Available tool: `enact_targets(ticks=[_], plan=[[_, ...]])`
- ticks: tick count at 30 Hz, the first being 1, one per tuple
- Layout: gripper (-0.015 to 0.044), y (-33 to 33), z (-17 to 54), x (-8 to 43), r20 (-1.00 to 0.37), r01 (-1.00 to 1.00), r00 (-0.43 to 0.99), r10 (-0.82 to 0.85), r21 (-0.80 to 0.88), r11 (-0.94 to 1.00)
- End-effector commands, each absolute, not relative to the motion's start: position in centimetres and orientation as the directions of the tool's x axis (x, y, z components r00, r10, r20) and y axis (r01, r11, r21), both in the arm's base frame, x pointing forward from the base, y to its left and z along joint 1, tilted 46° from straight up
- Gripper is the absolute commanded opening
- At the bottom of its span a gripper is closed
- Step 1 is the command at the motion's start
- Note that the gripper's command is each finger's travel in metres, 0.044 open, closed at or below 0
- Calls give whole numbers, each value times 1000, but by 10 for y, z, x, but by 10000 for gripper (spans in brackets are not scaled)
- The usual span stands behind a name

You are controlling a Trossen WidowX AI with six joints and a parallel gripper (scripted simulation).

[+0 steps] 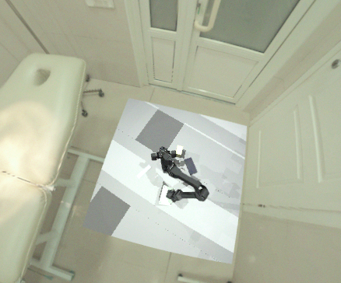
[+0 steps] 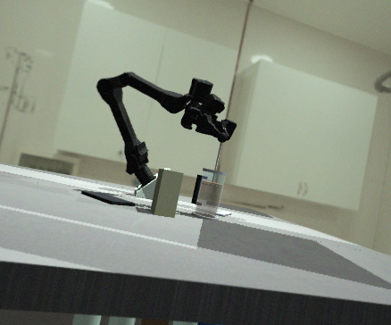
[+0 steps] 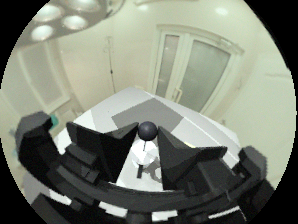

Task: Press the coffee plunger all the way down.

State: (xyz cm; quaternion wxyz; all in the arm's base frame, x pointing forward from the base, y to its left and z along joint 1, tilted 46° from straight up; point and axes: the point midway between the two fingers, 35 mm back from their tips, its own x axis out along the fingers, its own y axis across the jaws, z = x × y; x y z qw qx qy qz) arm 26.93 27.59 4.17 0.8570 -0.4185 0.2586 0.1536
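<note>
From the top view we cannot make out the coffee press: the arm's wrist covers it, and only the gripper (image 1: 158, 155) housing shows as a dark lump. In the exterior view the plunger knob is hidden inside the gripper (image 2: 221, 134); only the thin rod (image 2: 218, 155) shows below it. Whether the press sits flat at its base we cannot tell, since the picture is coarse there.

A pale box (image 2: 167, 192) stands upright just beside the press on the camera's side, not overlapping it. A flat dark slab (image 2: 107, 197) lies on the table (image 2: 91, 241) farther left, near the arm base.

The coffee press (image 2: 212, 191) stands upright on the table, a clear cylinder with brownish fill and a dark handle on its left. The rod rises straight, the plunger still raised.

In the wrist view the round black knob (image 3: 147, 129) sits between the two fingers, which we read as clamped on it.
</note>
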Motion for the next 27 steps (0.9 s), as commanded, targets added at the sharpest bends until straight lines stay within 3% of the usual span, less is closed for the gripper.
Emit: enact_targets(ticks=[1, 27], plan=[[117, 259, 23, 271, -597, -489, 802, 12, -646, 586], [117, 231, -7, 280, -594, -488, 804, 13, -648, 585]])
